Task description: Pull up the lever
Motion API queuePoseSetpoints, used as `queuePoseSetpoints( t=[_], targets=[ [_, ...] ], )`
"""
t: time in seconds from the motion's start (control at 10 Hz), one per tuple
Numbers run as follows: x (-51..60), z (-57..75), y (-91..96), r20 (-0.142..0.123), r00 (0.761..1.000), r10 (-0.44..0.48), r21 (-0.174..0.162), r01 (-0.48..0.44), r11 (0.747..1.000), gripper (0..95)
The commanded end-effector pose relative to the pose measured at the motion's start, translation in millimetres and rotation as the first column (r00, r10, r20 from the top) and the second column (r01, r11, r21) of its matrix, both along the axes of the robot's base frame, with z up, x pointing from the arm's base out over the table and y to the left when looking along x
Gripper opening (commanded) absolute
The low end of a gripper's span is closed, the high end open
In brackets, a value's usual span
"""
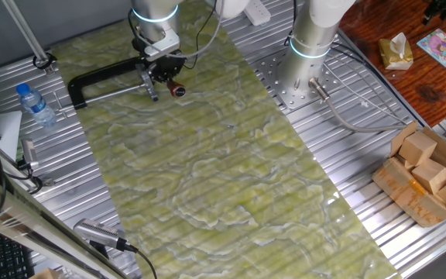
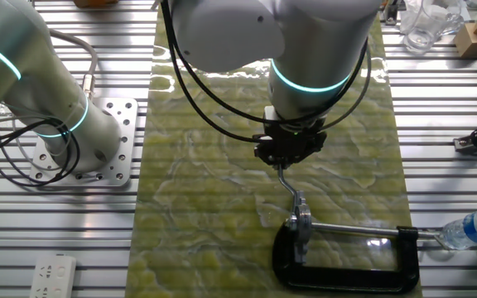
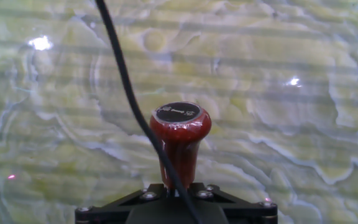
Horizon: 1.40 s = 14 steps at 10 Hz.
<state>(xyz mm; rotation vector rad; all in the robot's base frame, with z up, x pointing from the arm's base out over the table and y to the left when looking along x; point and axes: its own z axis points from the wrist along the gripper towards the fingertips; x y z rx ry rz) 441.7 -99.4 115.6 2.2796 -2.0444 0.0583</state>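
Note:
The lever is a short metal stick [image 2: 287,186] with a red-brown tapered tip [image 1: 177,89]. In the hand view the tip [image 3: 180,134] points toward the camera over the green marbled mat. My gripper [image 2: 286,156] is shut on the lever just behind the tip and also shows in both fixed views [image 1: 163,71]. The stick runs from my fingers down to a metal pivot block [image 2: 301,225] fixed on the black C-shaped bar [image 2: 346,280]. In the hand view only the gripper's black base [image 3: 176,202] shows, and the fingertips are hidden.
The black C-shaped bar [image 1: 91,80] and its long silver rod [image 1: 118,93] lie at the mat's edge. A water bottle [image 1: 36,105] stands beside them. A second arm's base [image 1: 310,54] stands on a plate. Wooden blocks [image 1: 428,170] sit at the right. A black cable [image 3: 123,81] crosses the hand view.

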Motion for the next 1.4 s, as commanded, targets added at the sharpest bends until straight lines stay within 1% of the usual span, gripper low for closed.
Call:
queuePoseSetpoints(
  t=[0.1, 0.2, 0.3, 0.5, 0.7, 1.1, 1.4],
  targets=[
    [-0.7, 13.5, -0.4, -0.003, 1.0, 0.007, 0.0, -0.007, 1.0, 0.0],
    [-1.4, 14.8, -1.7, -0.004, 1.0, 0.016, -0.001, -0.016, 1.0, 0.0],
    [-1.7, 18.7, -4.6, -0.006, 1.0, 0.021, -0.003, -0.021, 1.0, 0.0],
    [-0.3, 23.3, -7.2, -0.015, 1.0, 0.026, -0.003, -0.026, 1.0, 0.0],
    [0.0, 23.7, -7.8, -0.013, 0.999, 0.029, -0.004, -0.029, 1.0, 0.0],
    [0.4, 33.3, -13.6, -0.021, 0.999, 0.043, -0.002, -0.043, 0.999, 0.0],
    [-2.4, 36.6, -17.0, -0.021, 0.999, 0.046, 0.005, -0.046, 0.999, 0.0]
  ],
)
